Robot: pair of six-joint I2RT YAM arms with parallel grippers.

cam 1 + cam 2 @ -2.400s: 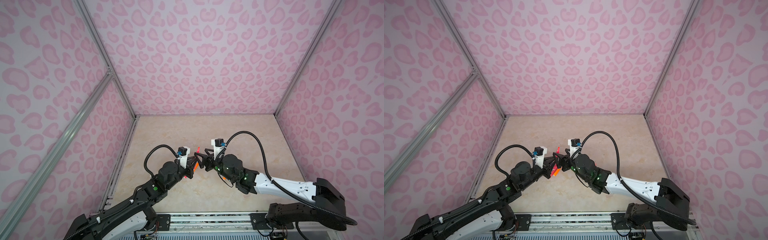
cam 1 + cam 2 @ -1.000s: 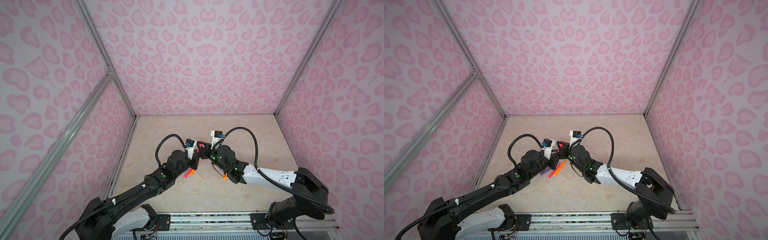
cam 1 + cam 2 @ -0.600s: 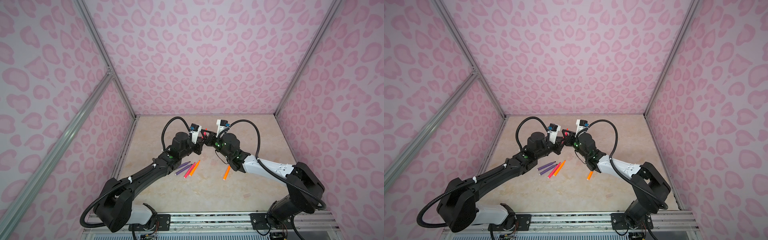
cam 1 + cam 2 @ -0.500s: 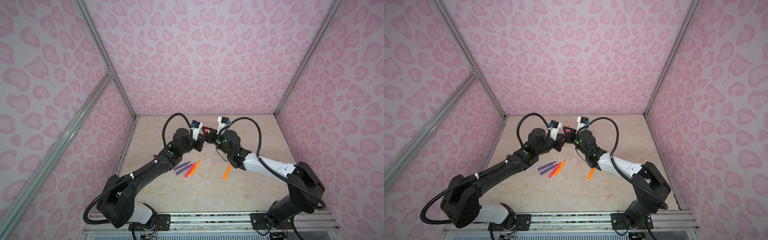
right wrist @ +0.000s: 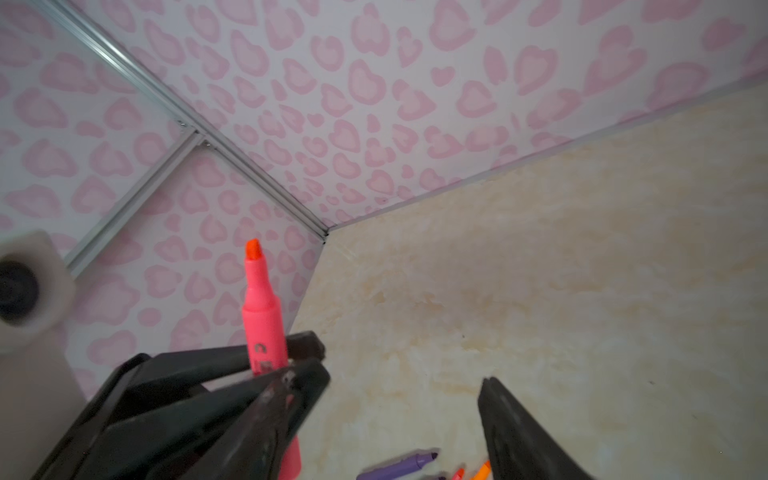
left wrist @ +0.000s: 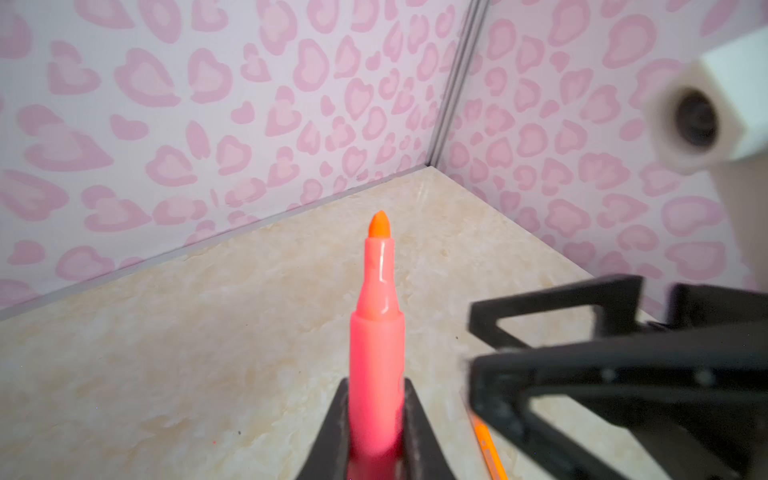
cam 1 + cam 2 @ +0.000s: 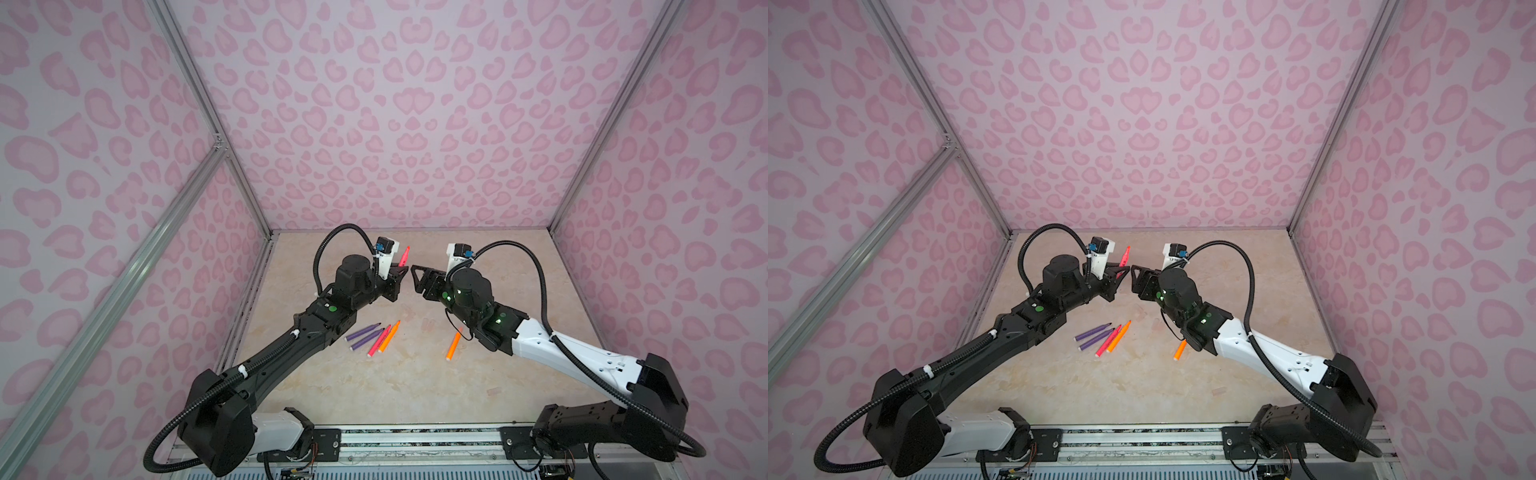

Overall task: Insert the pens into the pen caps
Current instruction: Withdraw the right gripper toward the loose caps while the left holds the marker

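Over the surface's far middle, the left gripper [image 7: 400, 271] pinched a slim pink-red felt-tip pen [image 7: 404, 256] tip-up beside the right gripper [image 7: 415, 279], jaws spread and empty.

Top views overhead; wrist views close on pen [image 6: 376, 353].

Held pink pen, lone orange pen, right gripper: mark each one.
held pink pen [image 6: 376, 365], left wrist view, on the barrel.
lone orange pen [image 7: 453, 346], in a top view, mid-barrel.
right gripper [image 7: 414, 280], in a top view, midway between its fingertips.
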